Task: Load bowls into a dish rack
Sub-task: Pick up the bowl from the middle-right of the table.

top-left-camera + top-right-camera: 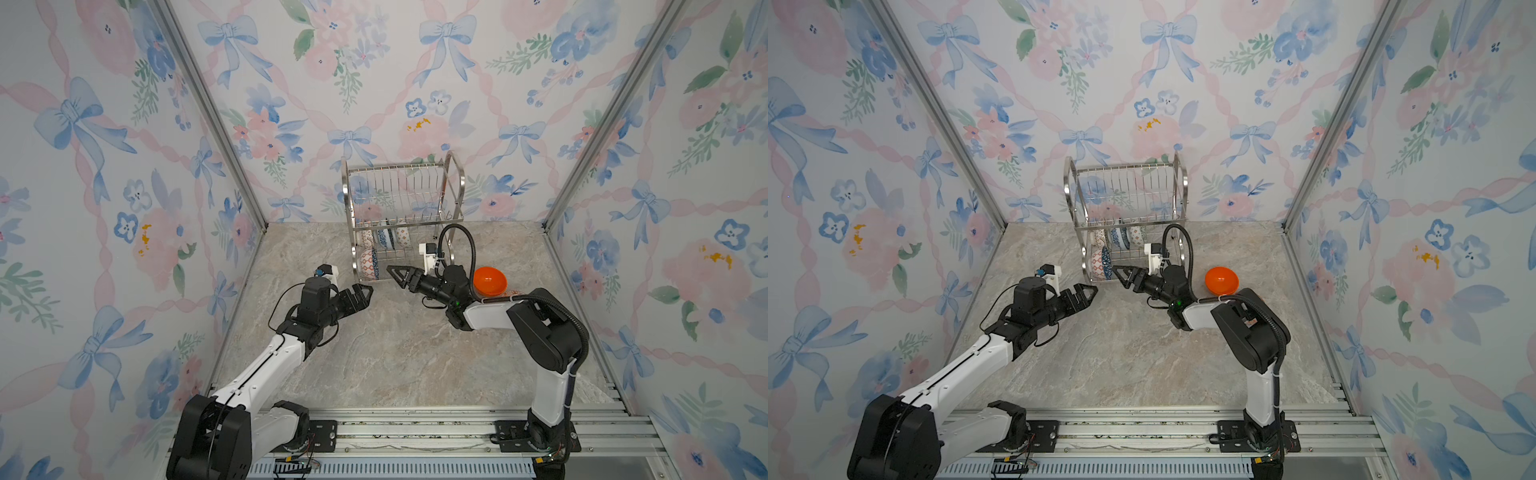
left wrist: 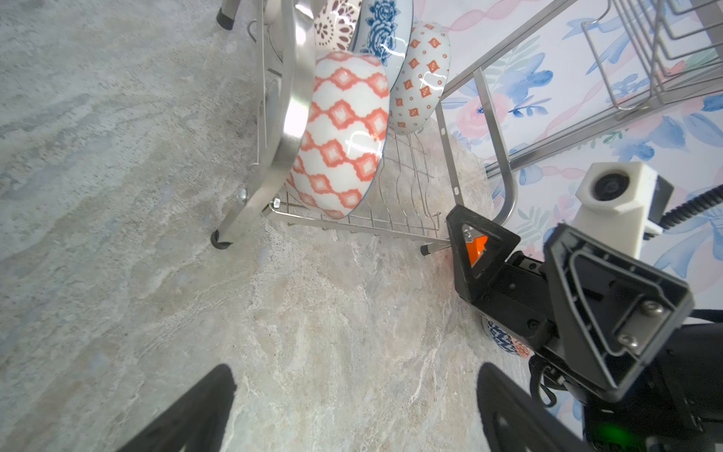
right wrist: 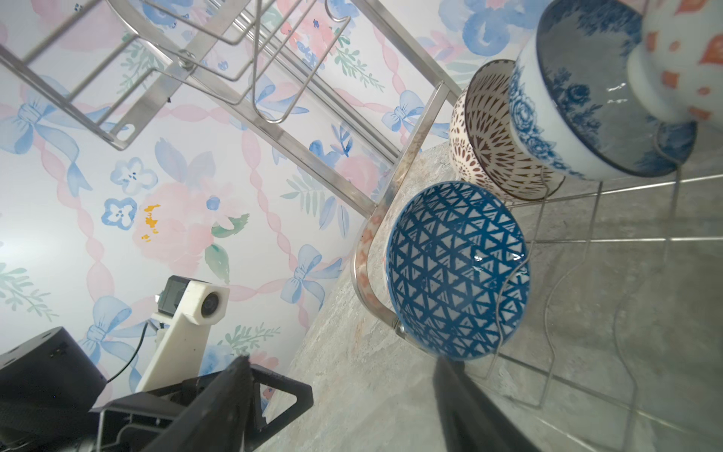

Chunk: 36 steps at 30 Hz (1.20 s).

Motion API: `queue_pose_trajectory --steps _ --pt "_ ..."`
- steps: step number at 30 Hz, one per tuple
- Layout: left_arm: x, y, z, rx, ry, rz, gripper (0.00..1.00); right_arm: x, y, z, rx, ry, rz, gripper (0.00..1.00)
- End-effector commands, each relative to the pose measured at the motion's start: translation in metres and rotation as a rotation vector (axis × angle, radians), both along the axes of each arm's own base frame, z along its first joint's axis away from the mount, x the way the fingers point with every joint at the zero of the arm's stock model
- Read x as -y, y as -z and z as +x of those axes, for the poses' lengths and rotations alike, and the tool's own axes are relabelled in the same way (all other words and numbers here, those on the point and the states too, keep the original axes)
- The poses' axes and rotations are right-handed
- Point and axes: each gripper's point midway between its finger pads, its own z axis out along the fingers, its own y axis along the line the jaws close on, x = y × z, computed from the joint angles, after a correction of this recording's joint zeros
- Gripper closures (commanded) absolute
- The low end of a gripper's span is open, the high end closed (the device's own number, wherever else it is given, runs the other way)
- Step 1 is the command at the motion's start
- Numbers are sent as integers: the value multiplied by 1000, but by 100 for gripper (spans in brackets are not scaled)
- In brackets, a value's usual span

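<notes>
Eyeing the orange bowl (image 1: 490, 280), I place it at three o'clock from my right gripper (image 1: 395, 273), jaws spread and empty, far nearer than the left gripper (image 1: 365, 293).

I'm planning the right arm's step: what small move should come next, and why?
Probably back the right gripper away from the dish rack: its jaws are open, the blue-triangle bowl stands in the lower tier, and the orange bowl is on the table.
</notes>
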Motion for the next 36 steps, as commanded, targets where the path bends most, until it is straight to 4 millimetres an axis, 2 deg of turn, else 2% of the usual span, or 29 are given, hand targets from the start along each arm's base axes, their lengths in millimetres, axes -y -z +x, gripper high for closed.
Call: queue_pose_trajectory --steps 1,9,12,15,18,21,24,27,30,32,36 --pt "4 -2 -3 6 18 7 2 3 -12 -9 47 18 -11 4" --pt "11 -6 -11 22 38 -9 2 9 -14 -39 67 42 -168 3" --pt "15 -6 -15 26 47 -10 3 20 -13 -50 57 66 -259 3" --pt "25 -4 -20 31 73 3 3 44 -4 -58 32 124 -413 3" --pt "37 -5 -24 45 100 5 3 92 1 -62 -16 282 -625 3" --pt "55 -9 -28 67 136 11 3 157 -5 -64 -72 496 -817 3" --pt "75 -13 -31 84 171 24 3 213 -6 -68 -163 635 -879 3" --pt "94 -14 -33 92 204 33 2 261 0 -70 -268 721 -877 3" --pt "113 -13 -37 96 241 35 3 301 8 -78 -366 811 -885 3" --pt "121 -12 -37 100 253 44 2 319 14 -82 -404 846 -899 3" --pt "136 -12 -37 100 278 49 3 340 37 -88 -490 840 -957 3"
